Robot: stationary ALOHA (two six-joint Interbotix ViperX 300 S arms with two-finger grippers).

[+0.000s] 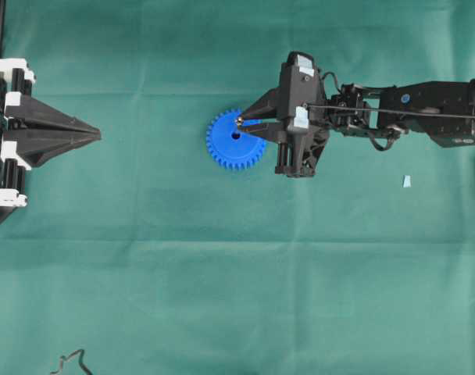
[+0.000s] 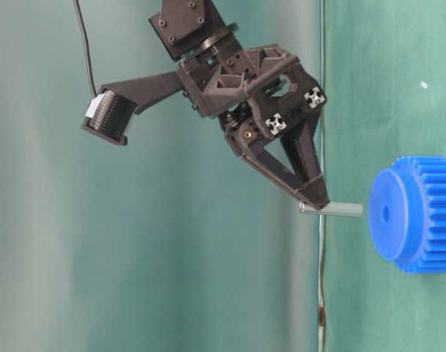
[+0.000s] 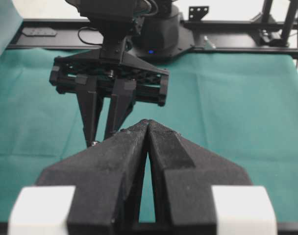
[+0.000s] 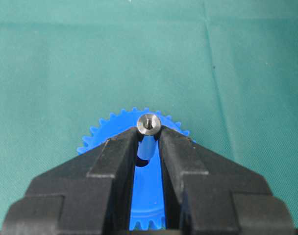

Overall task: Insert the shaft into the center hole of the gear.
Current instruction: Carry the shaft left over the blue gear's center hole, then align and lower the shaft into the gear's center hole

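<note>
The right gripper (image 4: pixel 149 142) is seen clamped on the shaft (image 4: pixel 149 124), its axis aimed at the gear (image 4: pixel 148 183), the hole (image 1: pixel 236 134) offset toward 7 o'clock overhead.

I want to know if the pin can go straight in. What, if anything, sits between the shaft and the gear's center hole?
Nothing visible: only open space separates the shaft from the center hole of the gear.

Shaft (image 4: pixel 149 125): silvery-grey metal, smooth, polished end face with sheen. Gear (image 2: pixel 417 214): bright blue plastic, smooth matt face, moulded teeth. Right gripper (image 4: pixel 148 142) and left gripper (image 3: pixel 148 128): black plastic, matt, grainy finger surfaces. Table cover (image 1: pixel 237 297): green cloth, matt, faintly creased.
</note>
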